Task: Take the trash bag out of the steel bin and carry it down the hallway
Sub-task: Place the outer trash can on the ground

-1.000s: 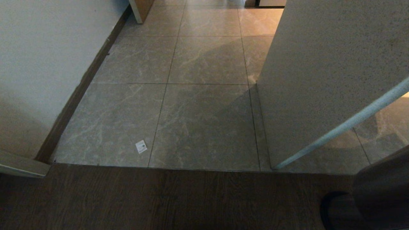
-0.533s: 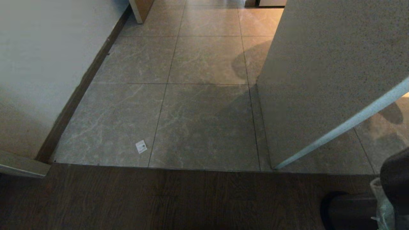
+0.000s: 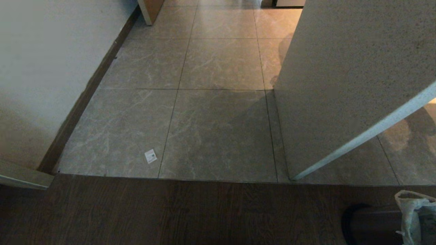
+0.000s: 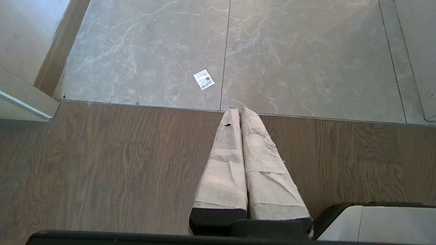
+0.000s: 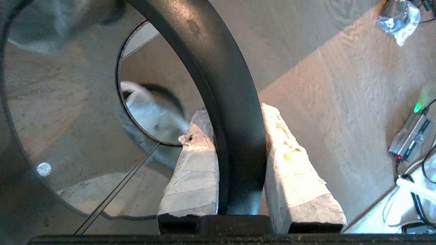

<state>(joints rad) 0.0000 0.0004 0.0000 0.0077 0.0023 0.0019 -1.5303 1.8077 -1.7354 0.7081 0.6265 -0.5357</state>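
Right gripper (image 5: 235,136) — jaws clamped on black rim lifted off small round dark brushed-metal steel bin (image 5: 218,85), one finger inside, one outside. White crinkly plastic trash bag (image 3: 414,214) at near right edge, in bin (image 3: 371,224), on dark wood floor (image 3: 170,211). Left gripper (image 4: 238,112) idle above wood floor — jaws together. Small white scrap (image 3: 150,156) on grey marble-look hallway tiles (image 3: 211,129).
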